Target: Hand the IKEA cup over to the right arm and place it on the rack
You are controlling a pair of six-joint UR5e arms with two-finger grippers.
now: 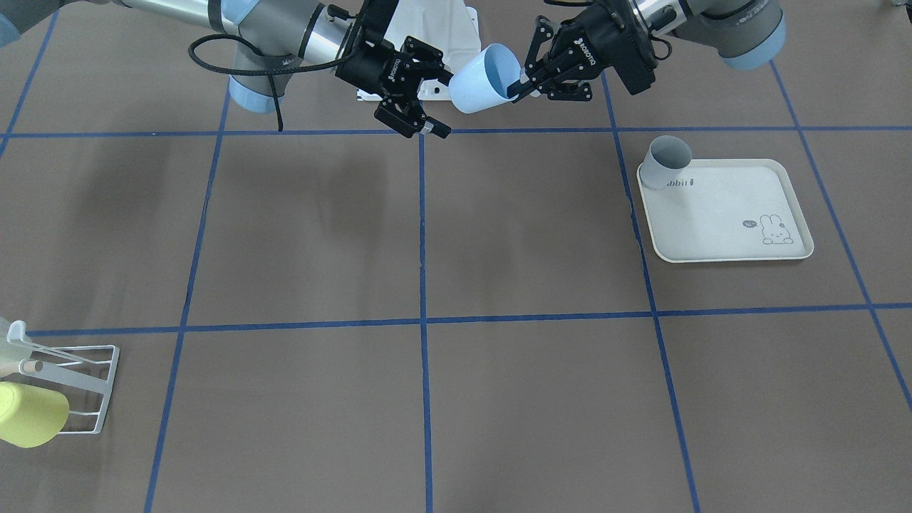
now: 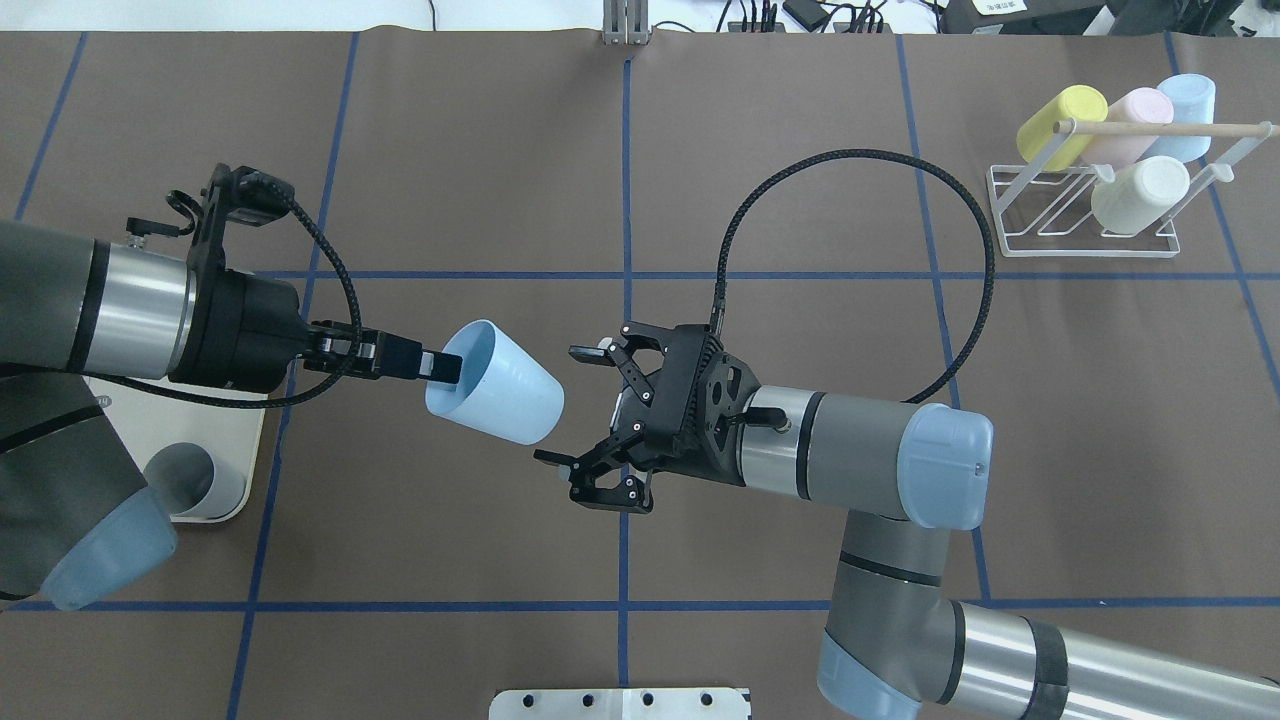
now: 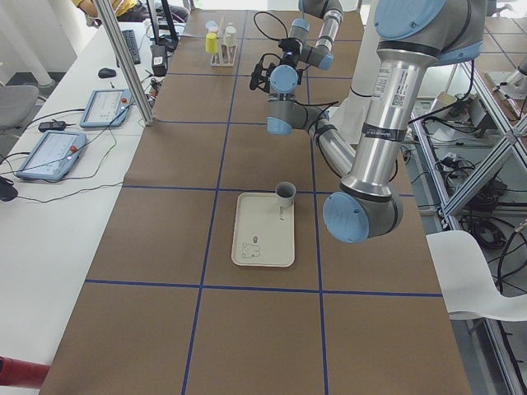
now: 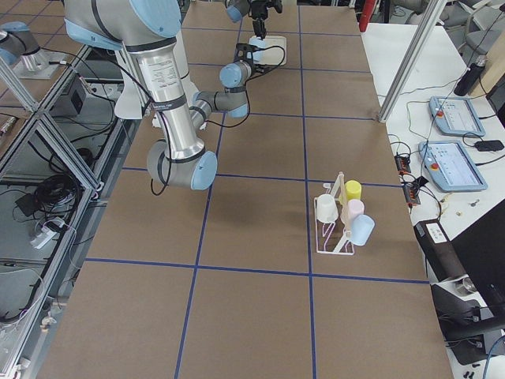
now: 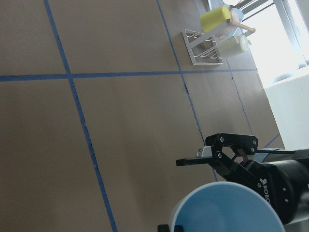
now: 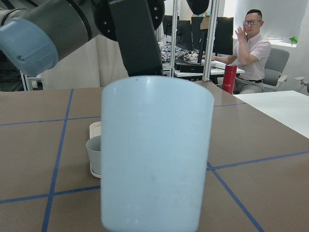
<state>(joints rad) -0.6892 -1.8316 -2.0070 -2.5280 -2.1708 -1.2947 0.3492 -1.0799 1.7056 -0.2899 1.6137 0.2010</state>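
A light-blue IKEA cup (image 2: 497, 388) hangs on its side above the table, its mouth toward my left arm. My left gripper (image 2: 440, 366) is shut on the cup's rim, one finger inside the mouth; from the front it shows on the right (image 1: 516, 90). The right arm's gripper (image 2: 562, 406) stands open at the cup's base, its fingers spread on either side without touching it. That gripper shows on the left from the front (image 1: 446, 104). The cup (image 6: 154, 154) fills the middle of the right wrist view. The white wire rack (image 2: 1090, 215) stands far right.
Several pastel cups hang on the rack (image 1: 78, 388). A grey cup (image 1: 666, 161) stands at a corner of the cream rabbit-print tray (image 1: 727, 214) under my left arm. A seated person (image 6: 251, 53) is at a desk beyond the table.
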